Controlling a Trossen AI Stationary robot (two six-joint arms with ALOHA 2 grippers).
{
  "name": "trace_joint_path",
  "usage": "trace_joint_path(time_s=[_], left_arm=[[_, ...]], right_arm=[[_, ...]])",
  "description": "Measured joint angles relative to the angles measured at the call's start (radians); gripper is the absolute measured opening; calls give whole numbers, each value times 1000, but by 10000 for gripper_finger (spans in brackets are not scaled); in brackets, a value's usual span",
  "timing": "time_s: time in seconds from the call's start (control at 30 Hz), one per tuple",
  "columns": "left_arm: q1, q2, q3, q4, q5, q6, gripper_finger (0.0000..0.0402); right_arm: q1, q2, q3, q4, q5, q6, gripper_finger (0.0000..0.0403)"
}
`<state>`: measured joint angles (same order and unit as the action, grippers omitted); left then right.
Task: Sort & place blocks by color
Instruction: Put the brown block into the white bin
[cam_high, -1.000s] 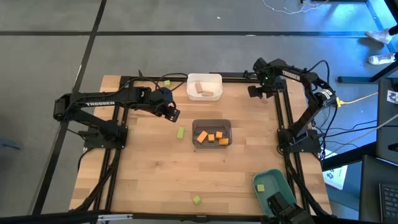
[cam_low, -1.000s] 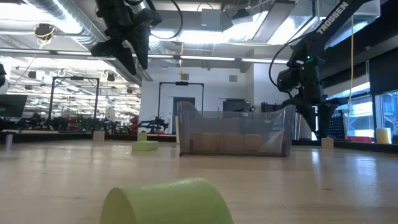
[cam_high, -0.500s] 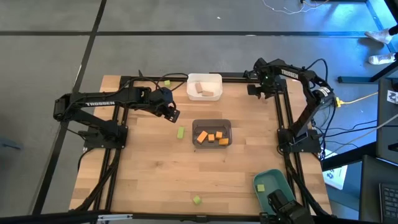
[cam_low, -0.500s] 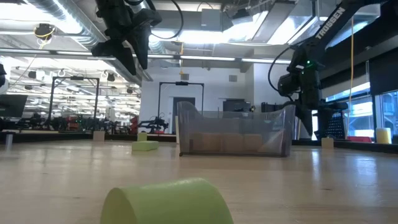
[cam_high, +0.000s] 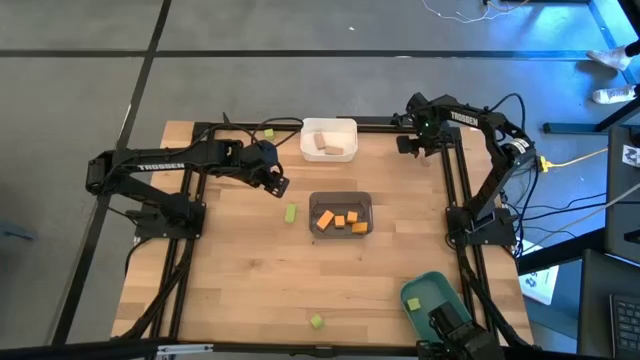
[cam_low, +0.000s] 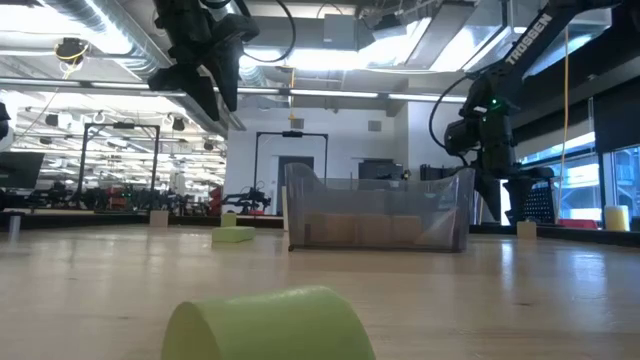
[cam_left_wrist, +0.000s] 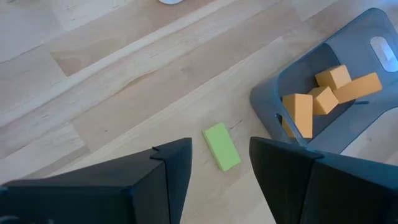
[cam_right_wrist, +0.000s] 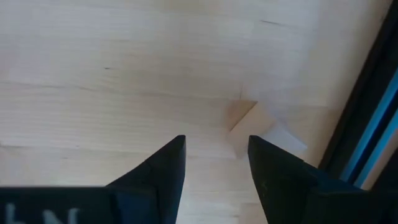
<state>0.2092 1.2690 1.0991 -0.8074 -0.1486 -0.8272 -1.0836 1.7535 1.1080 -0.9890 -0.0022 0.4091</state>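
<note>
The left gripper (cam_high: 279, 184) hangs above the tabletop (cam_high: 240, 280) with its fingers (cam_left_wrist: 171, 165) parted and nothing between them. Seen from its wrist, a light green block (cam_left_wrist: 221, 146) lies flat on the wood right in the gap ahead of them, just beside the dark grey bin (cam_high: 341, 213) that holds the orange blocks (cam_high: 340, 221). This looks like the approach for picking that green block: the gripper is pointed towards it but well clear of it.

The right gripper (cam_high: 409, 144) is at the far right corner of the tabletop, near the frame rail, its fingers (cam_right_wrist: 165, 168) also apart and empty. A pale tan block (cam_right_wrist: 249, 127) sits on the wood just ahead of them, so this arm seems to be starting a pick of its own.

Tan blocks (cam_high: 328, 143) already lie in the white bin (cam_high: 329, 139), and one green block (cam_high: 419, 300) lies in the green bin (cam_high: 433, 298) at the near right corner. Two more green blocks are loose: one (cam_high: 316, 321) near the front edge, one (cam_high: 268, 132) at the far edge beside the white bin.

Next, the left arm likely needs to come forward and down, close across the narrow sides of the block, lift it, and carry it across to the green bin.
</note>
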Motion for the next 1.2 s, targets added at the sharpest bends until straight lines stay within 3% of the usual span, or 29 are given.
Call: trace_joint_path(time_s=[0.23,0.6,1.0,1.2], left_arm=[[0,0,0,0,0,0,153],[0,0,0,-1,2,23,153],[9,0,0,-83,-1,-30,153],[67,0,0,-186,-94,-159,153]], right_arm=[[0,0,6,-4,0,-25,174],[16,-16,106,-160,4,-46,174],[189,-315,110,-161,3,-78,174],[306,-459,110,-112,0,-138,174]])
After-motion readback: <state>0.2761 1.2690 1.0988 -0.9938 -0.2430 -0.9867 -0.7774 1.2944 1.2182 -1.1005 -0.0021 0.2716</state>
